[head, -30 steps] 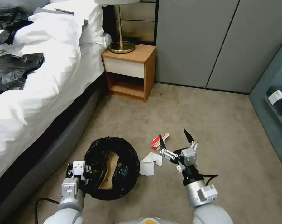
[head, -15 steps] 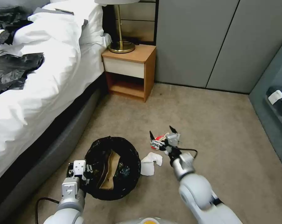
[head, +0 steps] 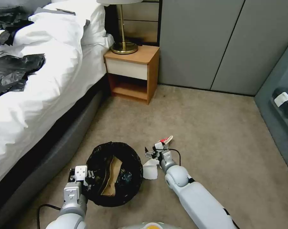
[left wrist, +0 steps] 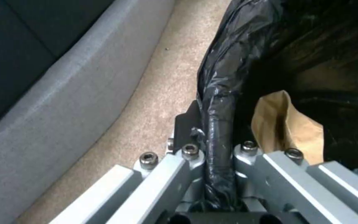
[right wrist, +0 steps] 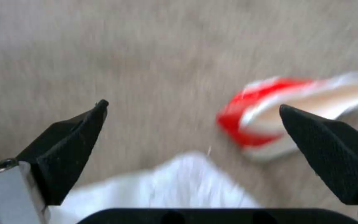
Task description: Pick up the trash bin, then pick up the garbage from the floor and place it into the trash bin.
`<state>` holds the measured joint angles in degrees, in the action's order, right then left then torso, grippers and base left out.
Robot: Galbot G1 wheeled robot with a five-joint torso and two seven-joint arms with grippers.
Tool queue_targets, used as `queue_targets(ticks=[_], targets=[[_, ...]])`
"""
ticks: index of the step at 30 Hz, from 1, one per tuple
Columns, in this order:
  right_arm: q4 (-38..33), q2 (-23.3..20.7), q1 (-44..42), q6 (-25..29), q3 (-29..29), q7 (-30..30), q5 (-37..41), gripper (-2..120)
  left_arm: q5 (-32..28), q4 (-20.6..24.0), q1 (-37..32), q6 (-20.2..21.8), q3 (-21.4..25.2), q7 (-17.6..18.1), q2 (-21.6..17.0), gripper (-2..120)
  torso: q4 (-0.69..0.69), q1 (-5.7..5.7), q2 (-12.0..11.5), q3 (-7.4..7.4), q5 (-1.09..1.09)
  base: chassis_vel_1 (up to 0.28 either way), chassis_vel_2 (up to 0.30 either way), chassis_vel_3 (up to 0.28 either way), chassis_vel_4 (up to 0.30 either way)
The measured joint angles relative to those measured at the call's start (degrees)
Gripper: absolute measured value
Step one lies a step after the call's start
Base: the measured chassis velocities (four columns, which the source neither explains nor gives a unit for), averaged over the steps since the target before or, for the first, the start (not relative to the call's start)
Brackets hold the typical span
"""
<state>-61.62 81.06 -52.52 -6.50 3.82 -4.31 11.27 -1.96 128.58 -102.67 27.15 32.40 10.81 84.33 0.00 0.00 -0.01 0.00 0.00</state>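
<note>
The trash bin (head: 115, 197), lined with a glossy black bag, stands on the carpet by the bed. My left gripper (head: 86, 175) is shut on its near-left rim; the left wrist view shows the bag-covered rim (left wrist: 218, 102) pinched between the jaws of the left gripper (left wrist: 216, 140). A brown paper bag (head: 111, 178) (left wrist: 289, 130) lies inside. My right gripper (head: 151, 149) (right wrist: 192, 105) is open, low over the floor. It hangs above the white tissue (head: 150, 171) (right wrist: 179, 186), with the red-and-white packet (head: 166, 139) (right wrist: 258, 124) beside one fingertip.
The bed (head: 38, 105) with black plastic sheets (head: 13, 73) runs along the left. A wooden nightstand (head: 132, 74) with a brass lamp (head: 124, 47) stands ahead, grey wardrobe doors (head: 207, 44) to the right of it. A grey-green panel (head: 277, 105) lines the right. Open carpet (head: 214, 133) lies to the right.
My right arm has stretched forward and down to the left, from held up above the floor to low over the tissue and packet, still open. The left arm and bin have barely moved.
</note>
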Motion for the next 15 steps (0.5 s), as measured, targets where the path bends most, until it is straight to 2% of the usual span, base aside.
queue_targets(ticks=[4, 15], targets=[[4.3, 1.2, 0.2, 1.1, -0.1, 0.8, -1.4, 100, 0.2, -0.2, -0.2, 0.0, 0.0, 0.1, 0.3, 0, 0.0, 0.0, 0.0, 0.0, 0.01, 0.0, 0.0, 0.0, 0.0], [6.6, 1.4, -2.2, 2.6, -1.7, 1.9, -3.5, 100, 0.5, -0.8, -0.5, -0.6, 0.0, 0.2, 0.6, 0, 0.0, 0.0, 0.0, 0.0, 0.01, 0.0, 0.0, 0.0, 0.0]])
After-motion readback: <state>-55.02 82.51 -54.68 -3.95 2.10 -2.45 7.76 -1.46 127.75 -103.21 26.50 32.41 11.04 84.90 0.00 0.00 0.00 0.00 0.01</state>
